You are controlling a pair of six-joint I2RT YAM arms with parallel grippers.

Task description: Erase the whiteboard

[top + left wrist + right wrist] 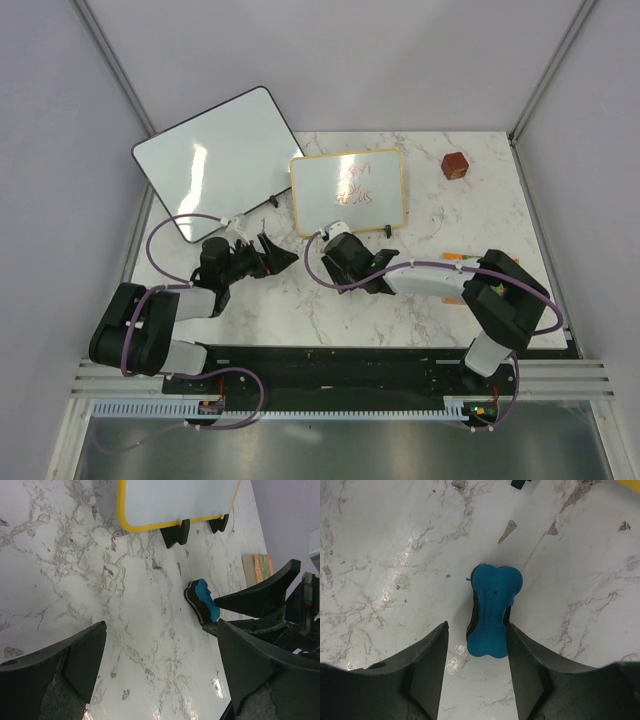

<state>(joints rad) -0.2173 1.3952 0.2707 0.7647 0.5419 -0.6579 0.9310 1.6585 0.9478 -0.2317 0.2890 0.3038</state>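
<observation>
The small tan-framed whiteboard (348,190) stands on black feet at the table's middle back, with red handwriting on it. Its lower edge shows in the left wrist view (175,500). A blue bone-shaped eraser (492,610) with a black felt underside lies on the marble; it also shows in the left wrist view (204,599). My right gripper (477,627) is open with its jaws astride the eraser's near end. The right finger touches the eraser and the left finger stands apart from it. In the top view the right gripper (348,260) hides the eraser. My left gripper (272,258) is open and empty (161,630) just left of it.
A larger black-framed white board (215,160) leans at the back left, partly off the table. A red-brown cube (455,165) sits at the back right. A small orange item (455,258) lies by the right forearm. The marble table (430,215) ends at walls on both sides.
</observation>
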